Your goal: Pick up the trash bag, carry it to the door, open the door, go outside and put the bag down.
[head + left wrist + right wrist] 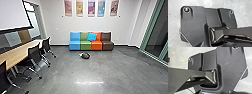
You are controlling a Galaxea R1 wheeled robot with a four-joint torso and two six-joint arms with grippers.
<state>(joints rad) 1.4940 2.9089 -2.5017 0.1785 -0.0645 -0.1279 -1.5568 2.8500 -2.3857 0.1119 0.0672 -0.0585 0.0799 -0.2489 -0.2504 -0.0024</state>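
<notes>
Trash bag [85, 55]: dark rounded bundle with a pale bit at its left end, on the grey floor [120, 72] just in front of the sofa [75, 45], roughly before its middle. Bag and sofa look apart, with some floor between them. My fingers: can't tell how far open on the left or the right, nor whether they have hold of anything.

Sofa has blue, green, orange and brown sections, left to right. Bright blue cushion [92, 37] tilted against the sofa's backrest, where green meets orange. White wall [57, 23] behind the sofa; row of five narrow colourful posters [91, 8] above the sofa. Left of the sofa and nearer to me: long light-wood table [15, 55], black chairs [34, 53] along its near side. White screen [12, 15] above the table, also left of the sofa. Right of the sofa: dark glass [160, 32] in a green frame. Bright streak of light on the floor, between me and the sofa. Wrist views: my own dark plate [193, 22] and a jointed bar [238, 33] across it, pale floor around the plate.
</notes>
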